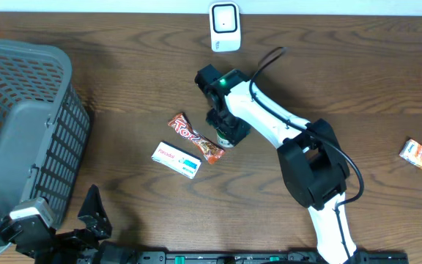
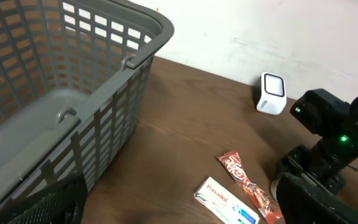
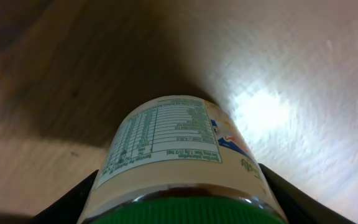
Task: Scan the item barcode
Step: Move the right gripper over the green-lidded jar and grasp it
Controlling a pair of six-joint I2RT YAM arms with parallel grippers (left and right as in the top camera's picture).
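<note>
Pickup step: bottle [image 3: 166,143] being flanked by right gripper [image 1: 226,134] jaws, clamping cannot be told; left gripper [image 1: 94,216] jaws open. Next: lift, barcode being faced toward far scanner [image 1: 225,28].

Left of the right claw [image 1: 226,137] lie a candy bar [image 1: 194,137] and a Panadol box [image 1: 176,160]; a grey basket [image 1: 20,132] stands further left.

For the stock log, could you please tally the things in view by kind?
Packets: 2
Medicine box: 1
Bottle: 1
Scanner: 1
Basket: 1
Total: 6
</note>
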